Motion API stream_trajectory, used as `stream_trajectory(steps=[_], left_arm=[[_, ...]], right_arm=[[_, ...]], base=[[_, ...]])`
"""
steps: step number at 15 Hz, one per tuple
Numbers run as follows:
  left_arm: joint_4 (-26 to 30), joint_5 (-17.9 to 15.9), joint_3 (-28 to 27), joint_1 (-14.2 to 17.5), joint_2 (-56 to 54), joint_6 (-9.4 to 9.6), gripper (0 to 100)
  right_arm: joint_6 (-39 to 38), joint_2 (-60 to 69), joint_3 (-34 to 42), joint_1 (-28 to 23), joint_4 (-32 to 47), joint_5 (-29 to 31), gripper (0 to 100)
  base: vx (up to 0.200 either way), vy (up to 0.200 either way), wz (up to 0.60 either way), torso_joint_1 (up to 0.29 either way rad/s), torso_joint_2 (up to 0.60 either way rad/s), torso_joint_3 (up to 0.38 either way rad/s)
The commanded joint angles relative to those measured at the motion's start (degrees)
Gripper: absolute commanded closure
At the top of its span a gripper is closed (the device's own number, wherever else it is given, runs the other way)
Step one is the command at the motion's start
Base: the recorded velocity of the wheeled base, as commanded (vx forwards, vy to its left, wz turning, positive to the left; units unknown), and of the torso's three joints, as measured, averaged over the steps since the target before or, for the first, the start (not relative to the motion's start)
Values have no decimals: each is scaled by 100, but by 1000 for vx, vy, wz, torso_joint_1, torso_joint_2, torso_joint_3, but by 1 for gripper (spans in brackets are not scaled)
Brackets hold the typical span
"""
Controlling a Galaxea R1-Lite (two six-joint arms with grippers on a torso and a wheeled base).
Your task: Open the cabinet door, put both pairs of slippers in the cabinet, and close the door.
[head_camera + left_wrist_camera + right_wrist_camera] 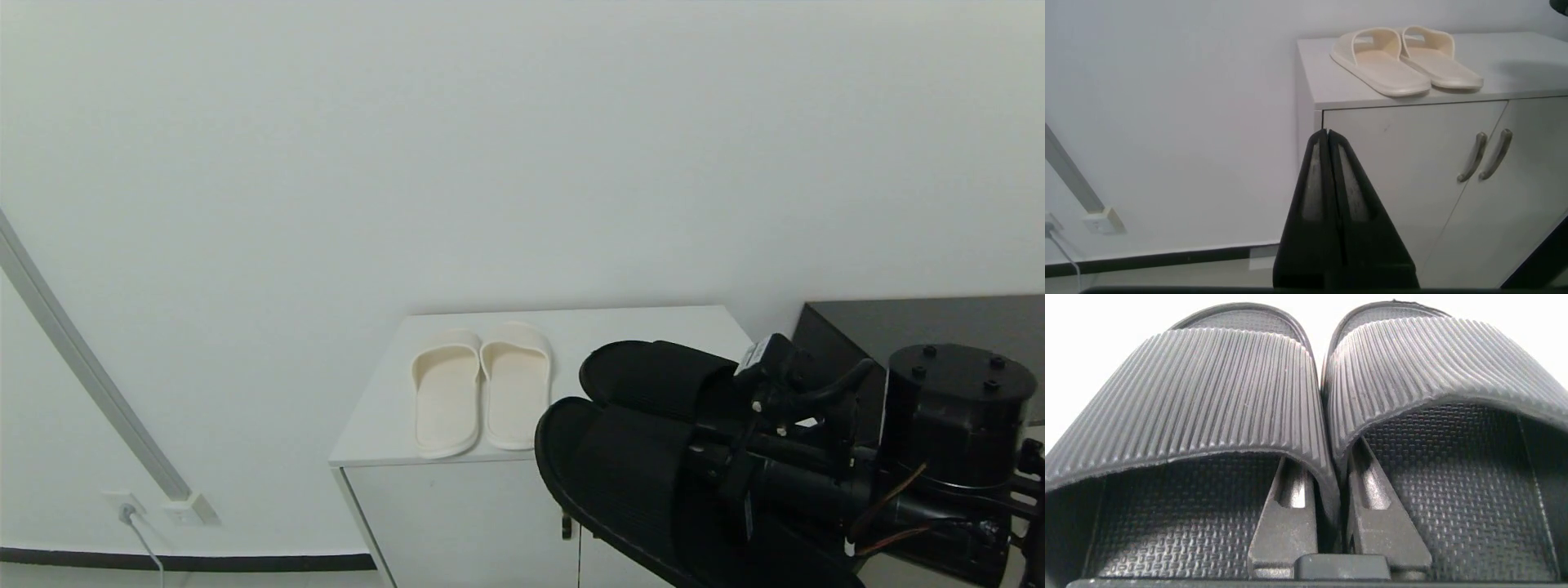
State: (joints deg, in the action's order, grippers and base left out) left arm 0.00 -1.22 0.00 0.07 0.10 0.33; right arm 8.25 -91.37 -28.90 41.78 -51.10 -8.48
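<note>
A pair of black slippers hangs in the air in front of the white cabinet's right side, soles tilted up. My right gripper is shut on their two inner edges, pinched together under the ribbed straps. A pair of cream slippers lies side by side on the cabinet top. Both cabinet doors are closed, with two handles at the middle. My left gripper is shut on nothing, low and to the left of the cabinet front.
A dark table stands right of the cabinet. A wall socket with a plugged cable sits low on the left wall, below a slanting grey trunking. White wall rises behind the cabinet.
</note>
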Motion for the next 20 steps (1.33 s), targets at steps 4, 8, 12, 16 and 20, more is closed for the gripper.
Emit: stream_trajectory(steps=[4,8,12,16,20], left_arm=[[0,-1,0,1,-1,2,100],[0,-1,0,1,-1,2,100],[0,-1,0,1,-1,2,100],[0,-1,0,1,-1,2,100],[0,-1,0,1,-1,2,100]], right_arm=[[-175,14,52,-20,39,-13,100],[-175,5,69,-20,21,-92,100],[-157,40,148,-29,4,-118,100],[-157,49,210,-29,-14,-110,100],[-149,40,245,-29,-14,-110,100]], base=[[-200,0,0,2,1,4],[-200,0,0,7,-1,4],[0,0,0,0,0,0],[0,0,0,0,0,0],[0,0,0,0,0,0]])
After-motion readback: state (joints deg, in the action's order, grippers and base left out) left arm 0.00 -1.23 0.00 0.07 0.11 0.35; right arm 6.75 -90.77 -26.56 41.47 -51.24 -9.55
